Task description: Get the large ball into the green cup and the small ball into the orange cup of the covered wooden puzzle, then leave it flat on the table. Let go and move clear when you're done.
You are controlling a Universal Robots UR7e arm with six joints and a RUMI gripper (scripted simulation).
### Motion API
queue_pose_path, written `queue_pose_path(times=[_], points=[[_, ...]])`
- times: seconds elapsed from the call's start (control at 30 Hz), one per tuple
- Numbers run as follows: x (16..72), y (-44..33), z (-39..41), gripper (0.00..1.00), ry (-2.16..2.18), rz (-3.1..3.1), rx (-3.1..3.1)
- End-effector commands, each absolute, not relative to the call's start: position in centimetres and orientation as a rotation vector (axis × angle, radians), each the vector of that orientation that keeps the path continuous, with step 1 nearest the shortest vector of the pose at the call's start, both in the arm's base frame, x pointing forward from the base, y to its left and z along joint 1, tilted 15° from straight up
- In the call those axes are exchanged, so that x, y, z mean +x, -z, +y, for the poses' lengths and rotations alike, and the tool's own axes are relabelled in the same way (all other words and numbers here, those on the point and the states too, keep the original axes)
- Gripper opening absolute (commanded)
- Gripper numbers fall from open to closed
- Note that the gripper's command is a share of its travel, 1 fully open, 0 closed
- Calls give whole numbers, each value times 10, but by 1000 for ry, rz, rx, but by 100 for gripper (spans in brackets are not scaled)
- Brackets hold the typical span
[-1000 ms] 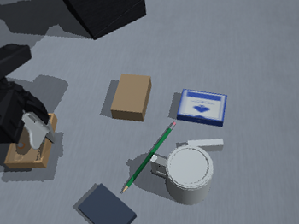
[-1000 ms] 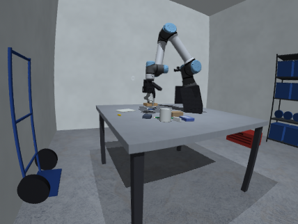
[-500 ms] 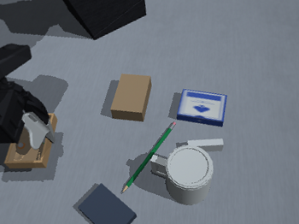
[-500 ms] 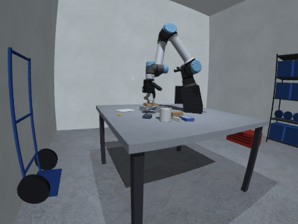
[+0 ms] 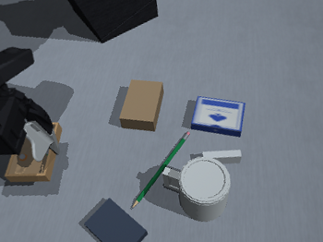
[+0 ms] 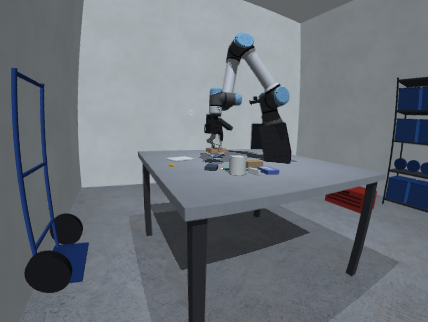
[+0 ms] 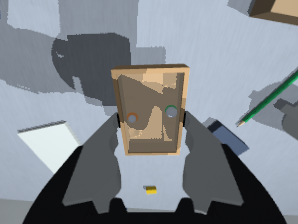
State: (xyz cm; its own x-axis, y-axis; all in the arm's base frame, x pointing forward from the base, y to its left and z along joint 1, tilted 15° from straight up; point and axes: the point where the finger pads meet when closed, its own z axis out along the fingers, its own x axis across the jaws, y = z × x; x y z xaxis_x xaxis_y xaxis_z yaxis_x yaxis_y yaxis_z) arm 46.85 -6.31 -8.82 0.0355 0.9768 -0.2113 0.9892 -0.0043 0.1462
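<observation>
The covered wooden puzzle (image 5: 26, 171) (image 6: 216, 149) (image 7: 150, 80) is a flat tan tray with inner walls, at the table's far left. In the wrist view it shows an orange cup ring (image 7: 132, 118) on the left and a green cup ring (image 7: 171, 111) on the right. A grey ball seems to sit in the green ring; I cannot make out the other ball. My gripper (image 5: 38, 148) (image 6: 215, 141) (image 7: 151, 113) is shut on the puzzle's two long sides. The puzzle is low over the table; I cannot tell if it touches.
On the table are a brown box (image 5: 142, 105), a blue and white box (image 5: 219, 115), a green pencil (image 5: 162, 169) (image 7: 267, 102), a white mug (image 5: 204, 188), a white block (image 5: 222, 156) and a dark notebook (image 5: 115, 229). A white pad (image 7: 47, 145) lies to the left. The arm's black base (image 5: 113, 2) stands at the back.
</observation>
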Motion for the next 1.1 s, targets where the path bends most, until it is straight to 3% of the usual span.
queue_pose_path(times=[0.0,1.07], points=[[470,87,-63,43,68,2019,2059],[472,97,-66,43,69,2019,2061]])
